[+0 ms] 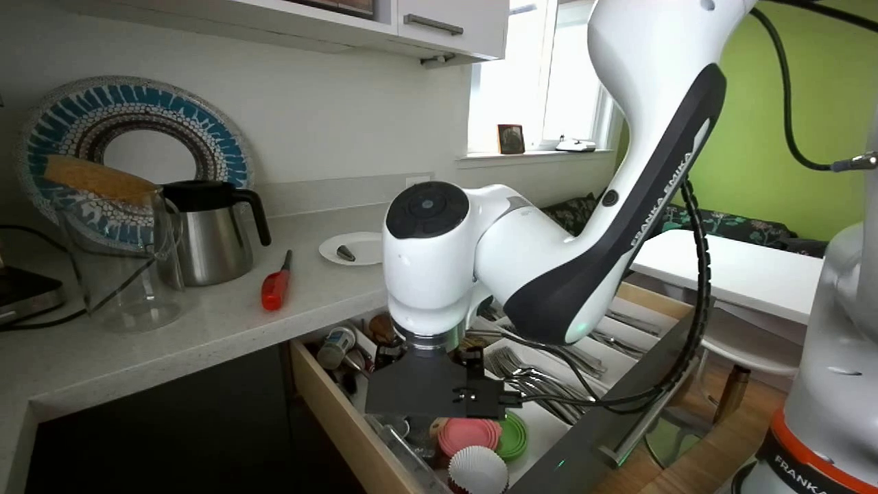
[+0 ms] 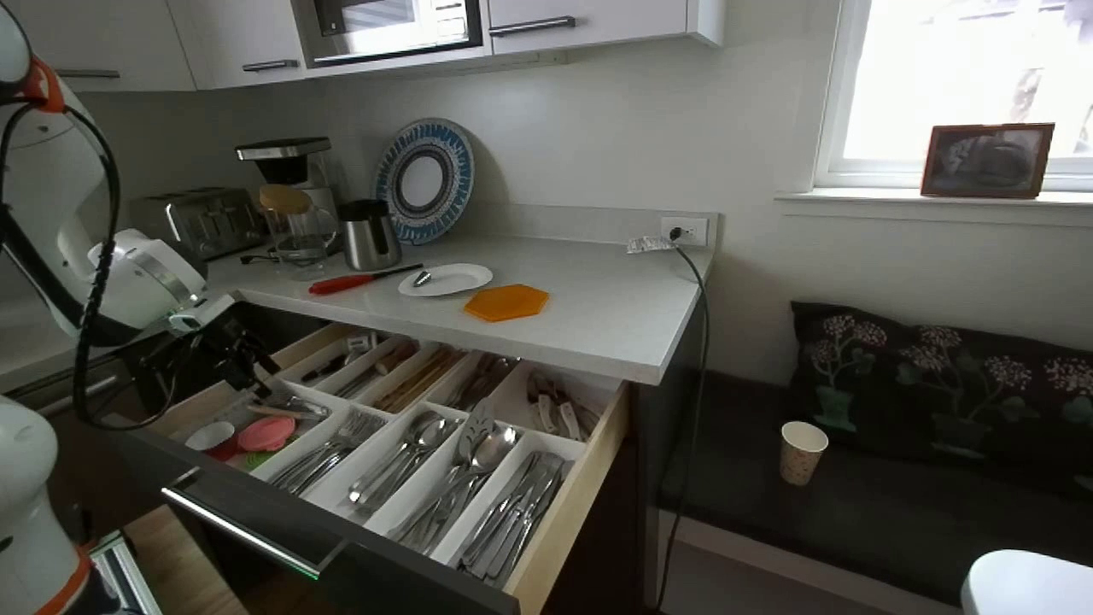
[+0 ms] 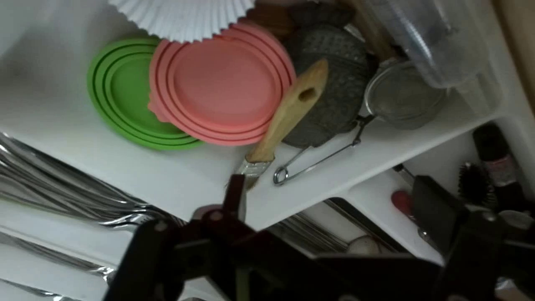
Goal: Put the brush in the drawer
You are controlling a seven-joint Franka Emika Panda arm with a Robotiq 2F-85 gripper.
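The brush (image 3: 292,110) is already in the drawer (image 2: 581,500), which is pulled out. Its wooden handle lies partly over the pink bowl (image 3: 225,88) and partly over a dark bumpy thing (image 3: 324,83). A green bowl (image 3: 133,100) pokes out from under the pink one, and some white paper cups (image 3: 184,14) cover a bit of the pink one's edge in the wrist view. A small sieve (image 3: 403,94) sits just beside the dark bumpy thing. The gripper (image 3: 330,188) hangs over this end of the drawer, and its jaws are wide apart. In the wrist view, one finger (image 3: 235,196) covers a bit of the bristles, but I can't tell if they touch. The next slot has forks (image 2: 320,465), and the one after that has spoons (image 2: 427,431). Up on the counter (image 2: 589,265) are a steel jug (image 2: 373,243), a red tool (image 2: 341,284), a white plate (image 2: 465,278) and an orange mat (image 2: 506,302).
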